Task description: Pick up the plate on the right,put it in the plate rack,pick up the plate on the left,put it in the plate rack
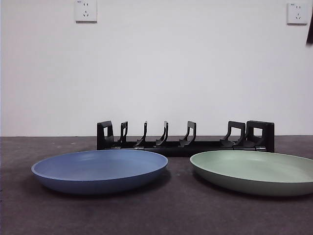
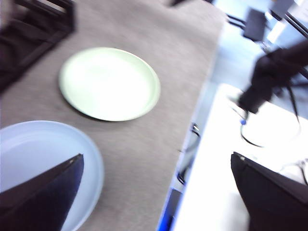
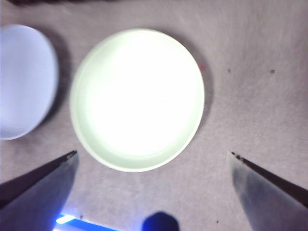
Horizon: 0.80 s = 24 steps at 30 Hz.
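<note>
A green plate (image 1: pixel 254 171) lies flat on the table at the right, a blue plate (image 1: pixel 100 170) at the left. Behind them stands the black plate rack (image 1: pixel 186 137), nothing in its prongs. My right gripper (image 3: pixel 151 156) hangs open high above the green plate (image 3: pixel 137 98), with the blue plate (image 3: pixel 24 82) off to one side. My left gripper (image 2: pixel 156 161) is open too, high up, one jaw over the blue plate (image 2: pixel 43 159); the green plate (image 2: pixel 109 83) lies beyond it and the rack (image 2: pixel 33 33) shows blurred in a corner. In the front view only a black tip (image 1: pixel 310 30) shows at the top right corner.
The table edge (image 2: pixel 195 130) runs beside the plates in the left wrist view, with a white floor and dark equipment (image 2: pixel 274 72) beyond it. Two wall sockets (image 1: pixel 86 11) sit high on the white wall behind the rack.
</note>
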Each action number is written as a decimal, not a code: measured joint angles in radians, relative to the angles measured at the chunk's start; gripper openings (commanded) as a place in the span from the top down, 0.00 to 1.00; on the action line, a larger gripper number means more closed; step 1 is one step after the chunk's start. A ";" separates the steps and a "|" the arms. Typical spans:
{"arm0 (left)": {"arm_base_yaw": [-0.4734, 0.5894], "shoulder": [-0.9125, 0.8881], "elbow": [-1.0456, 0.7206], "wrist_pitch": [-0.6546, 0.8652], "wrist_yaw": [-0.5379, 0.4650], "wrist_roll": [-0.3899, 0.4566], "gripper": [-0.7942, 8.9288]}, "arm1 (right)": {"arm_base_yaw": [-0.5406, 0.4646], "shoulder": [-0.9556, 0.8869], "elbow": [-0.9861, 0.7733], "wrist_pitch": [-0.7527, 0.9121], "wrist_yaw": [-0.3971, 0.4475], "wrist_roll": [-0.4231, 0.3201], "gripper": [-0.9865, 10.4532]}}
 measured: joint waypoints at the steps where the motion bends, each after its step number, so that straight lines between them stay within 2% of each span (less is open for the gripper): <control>1: -0.021 0.013 0.000 0.000 0.000 0.002 0.27 | 0.000 0.054 0.000 0.014 0.000 0.001 0.34; 5: -0.068 0.040 0.000 0.008 -0.001 0.008 0.27 | 0.005 0.212 0.000 0.055 0.023 0.005 0.40; 15: -0.088 0.046 0.000 0.015 -0.004 0.030 0.27 | 0.035 0.438 0.000 0.138 0.060 0.007 0.40; 19: -0.088 0.046 0.000 0.016 -0.004 0.034 0.27 | 0.053 0.485 0.000 0.156 0.087 0.008 0.51; 24: -0.088 0.046 0.000 0.016 -0.004 0.035 0.27 | 0.064 0.525 0.000 0.177 0.099 0.008 0.56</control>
